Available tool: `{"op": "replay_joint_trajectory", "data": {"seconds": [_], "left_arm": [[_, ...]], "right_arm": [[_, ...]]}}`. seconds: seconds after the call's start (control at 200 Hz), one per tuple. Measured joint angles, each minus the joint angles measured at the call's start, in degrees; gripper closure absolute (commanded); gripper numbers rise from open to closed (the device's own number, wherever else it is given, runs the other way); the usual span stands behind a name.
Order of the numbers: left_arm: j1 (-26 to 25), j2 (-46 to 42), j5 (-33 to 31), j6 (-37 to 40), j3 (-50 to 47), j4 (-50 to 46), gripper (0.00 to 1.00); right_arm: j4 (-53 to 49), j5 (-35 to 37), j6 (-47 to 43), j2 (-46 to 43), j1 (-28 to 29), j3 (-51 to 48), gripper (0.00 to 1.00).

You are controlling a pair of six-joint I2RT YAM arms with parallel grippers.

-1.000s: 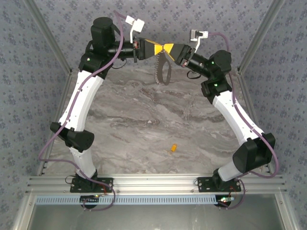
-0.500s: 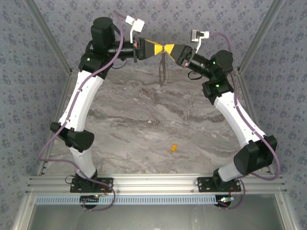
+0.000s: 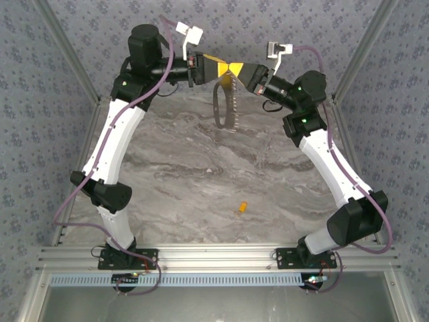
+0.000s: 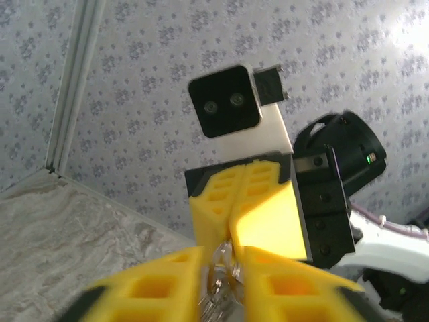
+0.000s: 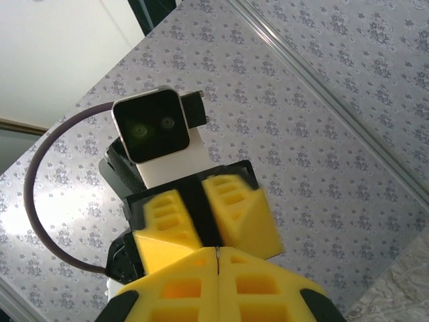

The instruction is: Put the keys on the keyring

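The key [image 3: 242,208], a tiny yellow-orange oblong piece, lies flat on the table [image 3: 167,174]. The table top is smooth, with a grey-brown marbled pattern. The key is well apart from both grippers, on the arm-base side of them and lower than they are. Nothing touches it.

The keyring [image 3: 226,104] hangs straight down from the point where the two sets of fingertips meet. It is a thin grey metal oval loop with a beaded, chain-like edge. In the overhead view it is turned so that its opening shows, and it reads as a narrow elongated loop. Its lower end hangs clear of the table.

The right gripper [image 3: 233,68] has its wedge-shaped yellow fingers pressed flat together, with no gap along the seam. The right wrist view [image 5: 216,258] shows this. In the left wrist view its tips [image 4: 231,231] pinch the top of the keyring [image 4: 221,285].

The left gripper [image 3: 221,68] faces the right gripper tip to tip. Its ribbed yellow plastic fingers stand partly apart, and a dark gap shows between them in the right wrist view [image 5: 204,225]. In its own wrist view [image 4: 221,268], shiny metal links of the keyring sit in this gap. Whether the fingers touch the links cannot be determined.

Beyond both grippers stands a wall [image 3: 268,20] covered in a grey-blue material with a small repeating floral print.
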Motion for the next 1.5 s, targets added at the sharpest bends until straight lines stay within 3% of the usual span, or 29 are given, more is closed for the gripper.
{"op": "replay_joint_trajectory", "data": {"seconds": [0.055,0.145,0.31,0.565,0.754,1.079,1.499], "left_arm": [[-0.1,0.0,-2.1,0.1,0.0,-0.2,0.38],[-0.1,-0.1,-5.9,-1.0,-0.2,-0.2,0.31],[0.0,-3.7,-10.9,-6.6,-8.0,6.2,0.3],[0.0,-9.1,-13.3,-22.3,-24.1,26.5,0.45],[0.0,-9.2,-13.7,-29.4,-27.9,35.2,0.57],[-0.9,-9.9,-12.9,-31.8,-27.9,39.6,0.65],[-1.3,-13.9,-12.8,-30.1,-29.2,38.0,0.65]], "right_arm": [[0.0,0.0,0.1,-0.2,-0.5,-0.3,1.0],[0.1,0.8,0.2,-0.5,-1.5,-0.6,1.0],[1.8,2.4,0.6,-0.7,-2.1,-0.6,1.0],[4.1,4.4,1.5,-0.7,-1.5,-0.6,1.0],[4.8,4.8,1.7,-0.5,-0.4,-0.6,1.0],[4.8,5.1,1.9,0.3,0.4,-0.6,1.0],[4.5,6.5,1.9,0.6,0.4,-0.6,1.0]]}}
